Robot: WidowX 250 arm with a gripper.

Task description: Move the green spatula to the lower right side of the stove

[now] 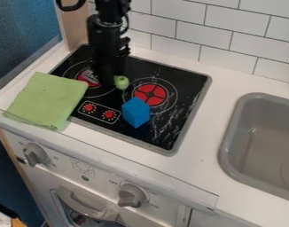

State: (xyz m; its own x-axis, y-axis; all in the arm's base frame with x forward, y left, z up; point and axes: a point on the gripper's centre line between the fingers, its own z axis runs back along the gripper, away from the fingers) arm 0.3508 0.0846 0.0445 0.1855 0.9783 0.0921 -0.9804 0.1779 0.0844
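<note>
At the upper left of the frame, the black gripper (107, 83) hangs over the stove (181, 79) beside a bit of green

From the top edge, left of the middle, the black robot arm (105, 33) comes down nearly upright, its lower end over the far left part of the black cooktop. Whether the gripper is wide or narrow, or has hold of anything, I cannot tell, since its lower end is dark against the dark surface. What appears to be the green spatula (121, 82) shows as a small, rounded, pale green piece just to the right of that lower end, between the two burners; its remaining part is hidden.

Left of centre, the left burner (87, 78) is partly covered by the arm, while the right burner (150, 94) shows its red middle and pale rings. A blue block (135, 112) sits just below that red middle, overlapping the rings. Nearer the front, two red dials mark the panel.

At the left of the frame, a green cloth (46, 101) lies flat over the cooktop's left edge and the white counter (200, 155). At the right is the grey sink (225, 150); white tiles (232, 37) run along the top. Below, the oven front carries two grey knobs.
</note>
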